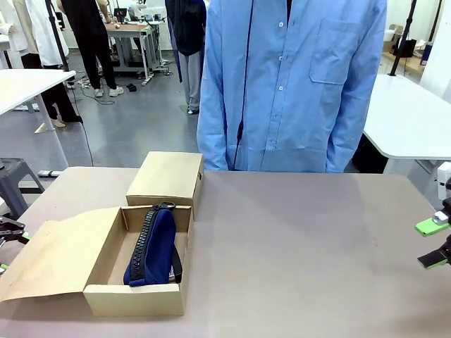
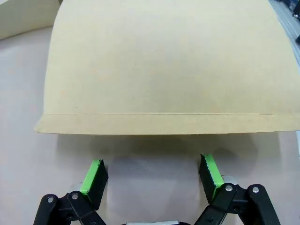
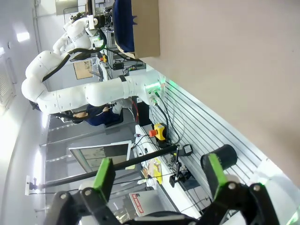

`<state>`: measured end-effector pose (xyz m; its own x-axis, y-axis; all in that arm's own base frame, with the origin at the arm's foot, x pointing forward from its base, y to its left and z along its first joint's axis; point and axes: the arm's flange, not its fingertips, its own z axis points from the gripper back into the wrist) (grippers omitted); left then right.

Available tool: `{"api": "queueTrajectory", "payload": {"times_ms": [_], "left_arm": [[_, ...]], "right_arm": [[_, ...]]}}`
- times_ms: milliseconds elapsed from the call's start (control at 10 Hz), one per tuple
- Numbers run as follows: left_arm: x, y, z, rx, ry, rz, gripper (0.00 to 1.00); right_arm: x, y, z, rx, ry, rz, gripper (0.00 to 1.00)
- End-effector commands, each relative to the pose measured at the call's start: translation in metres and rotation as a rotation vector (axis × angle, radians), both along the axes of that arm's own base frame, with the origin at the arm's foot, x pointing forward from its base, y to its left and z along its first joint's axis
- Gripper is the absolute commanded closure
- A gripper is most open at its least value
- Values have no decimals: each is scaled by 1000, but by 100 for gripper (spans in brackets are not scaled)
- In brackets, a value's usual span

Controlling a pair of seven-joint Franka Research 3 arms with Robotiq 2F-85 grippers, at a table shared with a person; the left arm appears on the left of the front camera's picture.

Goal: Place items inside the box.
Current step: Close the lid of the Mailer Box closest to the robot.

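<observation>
1. Resting inside the open box (image 1: 106, 282), the navy pencil case (image 1: 153, 246) lies lengthwise, zip up; you may judge that item placed.
2. The flap (image 1: 56, 257) is folded out to the left, raised off the desk (image 1: 303, 253), probably to keep the opening free.
3. Your left tool (image 2: 152, 176) hovers just short of the flap's edge, jaws apart, gripping nothing.
4. Your right tool (image 1: 431, 243) sits at the desk's right edge, well away from the box, jaws fully apart and empty.
</observation>
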<state>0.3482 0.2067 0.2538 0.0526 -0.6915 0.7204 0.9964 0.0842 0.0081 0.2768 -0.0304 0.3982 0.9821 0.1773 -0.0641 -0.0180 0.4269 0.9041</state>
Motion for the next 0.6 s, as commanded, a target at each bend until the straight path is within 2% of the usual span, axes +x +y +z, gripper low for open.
{"api": "queueTrajectory", "payload": {"times_ms": [0,500], "left_arm": [[-4,-5,-5,-4,-32,-27,0],[6,-47,-21,-159,-26,-170,0]], "right_arm": [[0,1,1,13,1,-14,0],[0,1,1,13,1,-14,0]]}}
